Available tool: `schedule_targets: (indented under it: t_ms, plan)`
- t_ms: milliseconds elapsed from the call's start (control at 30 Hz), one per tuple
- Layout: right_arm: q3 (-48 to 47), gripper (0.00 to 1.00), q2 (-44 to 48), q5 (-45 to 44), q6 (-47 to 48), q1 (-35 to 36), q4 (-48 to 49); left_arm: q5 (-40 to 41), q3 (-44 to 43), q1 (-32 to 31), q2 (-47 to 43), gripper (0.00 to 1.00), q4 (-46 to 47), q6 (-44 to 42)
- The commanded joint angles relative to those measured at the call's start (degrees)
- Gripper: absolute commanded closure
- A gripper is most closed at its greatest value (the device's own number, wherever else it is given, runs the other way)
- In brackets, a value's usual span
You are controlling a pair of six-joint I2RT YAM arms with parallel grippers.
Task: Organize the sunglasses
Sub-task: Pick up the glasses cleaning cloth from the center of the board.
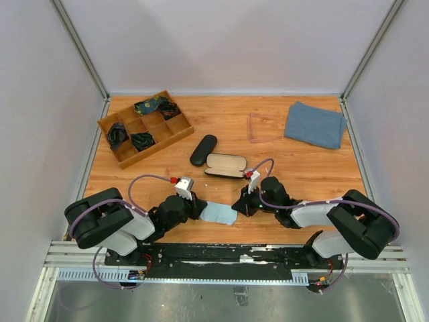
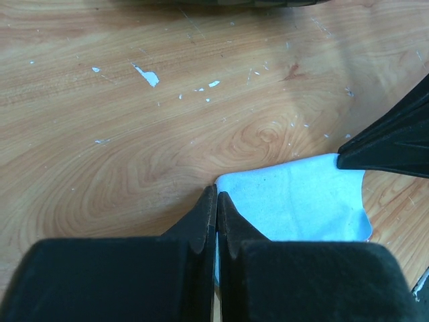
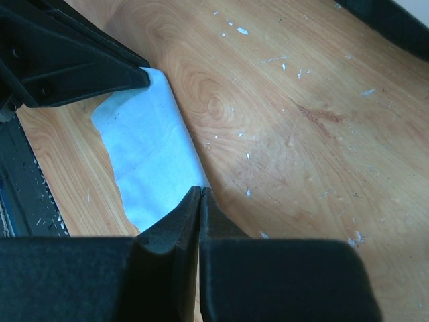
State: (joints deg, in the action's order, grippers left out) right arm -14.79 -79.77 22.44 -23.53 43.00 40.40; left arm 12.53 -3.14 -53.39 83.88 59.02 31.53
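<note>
The translucent pale pinkish sunglasses point(image 1: 263, 127) lie on the table at the back, right of centre. I do not see the black-framed pair clearly. A light blue cloth point(image 1: 218, 213) lies flat near the front between my grippers. My left gripper point(image 1: 201, 208) is shut on its left corner point(image 2: 216, 191). My right gripper point(image 1: 238, 205) is shut on its right corner point(image 3: 200, 190). The cloth also shows in the left wrist view point(image 2: 301, 201) and the right wrist view point(image 3: 144, 147).
A wooden divided tray point(image 1: 177, 127) with dark items stands at the back left. A closed black case point(image 1: 203, 149) and an open case point(image 1: 226, 165) with a tan lining lie mid-table. A larger grey-blue cloth point(image 1: 315, 124) lies back right.
</note>
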Motion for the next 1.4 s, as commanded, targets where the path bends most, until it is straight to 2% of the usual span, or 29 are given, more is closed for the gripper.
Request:
schedule_targets:
  t_ms: [0, 467, 1033, 1367]
  plan:
    - [-1.61, 0.99, 2.10, -2.39, 2.13, -0.55, -1.60, 2.35, -1.11, 0.21, -1.47, 1.00, -1.19, 0.03]
    - [-5.45, 0.99, 6.31, -4.74, 8.70, -2.42, -5.66, 7.55, -7.11, 1.11, -6.06, 0.99, -8.13, -3.98]
    - [-9.73, 0.99, 5.66, -2.41, 11.44, -7.31, -6.70, 2.61, -12.81, 5.99, -3.00, 1.00, -6.98, -6.57]
    - [-13.90, 0.99, 1.02, -0.62, 11.89, -10.53, -6.11, -1.56, -17.45, 10.02, 1.10, 1.00, -6.01, -7.54]
